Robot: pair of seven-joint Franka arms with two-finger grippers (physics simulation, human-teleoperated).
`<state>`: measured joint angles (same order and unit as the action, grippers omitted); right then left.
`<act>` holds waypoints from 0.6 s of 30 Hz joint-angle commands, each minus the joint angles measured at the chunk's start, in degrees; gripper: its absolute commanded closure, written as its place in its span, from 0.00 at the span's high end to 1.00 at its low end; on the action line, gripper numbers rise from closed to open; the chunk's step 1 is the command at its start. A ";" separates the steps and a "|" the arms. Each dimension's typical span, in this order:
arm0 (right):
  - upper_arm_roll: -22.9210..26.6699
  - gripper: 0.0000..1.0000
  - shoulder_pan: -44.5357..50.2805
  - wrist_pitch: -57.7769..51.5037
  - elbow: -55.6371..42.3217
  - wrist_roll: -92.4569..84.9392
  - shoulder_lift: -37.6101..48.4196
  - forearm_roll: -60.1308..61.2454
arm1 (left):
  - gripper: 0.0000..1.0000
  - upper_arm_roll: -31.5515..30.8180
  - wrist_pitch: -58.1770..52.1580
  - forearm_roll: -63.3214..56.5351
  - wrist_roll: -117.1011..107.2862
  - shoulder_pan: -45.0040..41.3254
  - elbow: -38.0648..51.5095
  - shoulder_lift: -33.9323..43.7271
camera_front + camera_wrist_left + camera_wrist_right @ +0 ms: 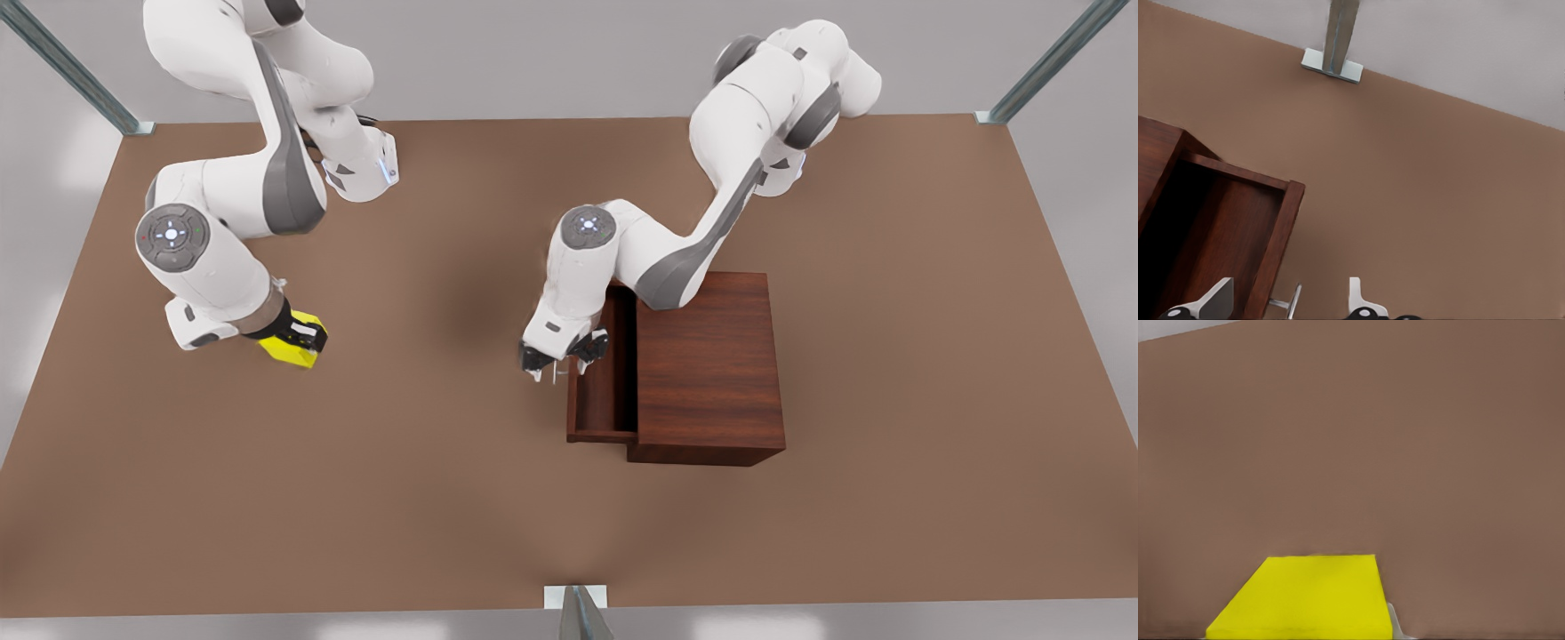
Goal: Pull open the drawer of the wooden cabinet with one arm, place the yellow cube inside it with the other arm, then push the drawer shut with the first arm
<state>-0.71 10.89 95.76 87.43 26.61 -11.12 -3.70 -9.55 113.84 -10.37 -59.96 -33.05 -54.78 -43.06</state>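
You are looking at a dark reddish-brown wooden cabinet (709, 369), grained and flat-topped, sitting on a smooth matte brown table (427, 498). Its drawer (605, 391), a shallow tray of the same wood, is standing pulled out toward the front view's left, its inside bare. The thin silver bar handle (1293, 301) is showing between the left gripper (564, 357) fingers, which are spread apart on either side of it, one over the drawer's front wall and one outside.

Well apart on the front view's left, the right gripper (296, 335) is sitting on the yellow cube (294, 345), a bright, plain, sharp-edged block; the fingers appear clamped on it, though the grip itself is mostly hidden. You are seeing wide bare tabletop between cube and drawer, and more toward the near edge.
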 commanded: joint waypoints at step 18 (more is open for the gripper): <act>-4.74 0.51 21.19 4.26 -29.51 22.68 -26.32 5.54 | 0.61 3.14 -27.35 9.58 65.33 36.83 -23.18 30.75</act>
<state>-5.43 31.44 99.38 59.04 29.59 -36.68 2.40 -6.41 86.36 -1.08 -22.41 3.86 -77.90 -12.19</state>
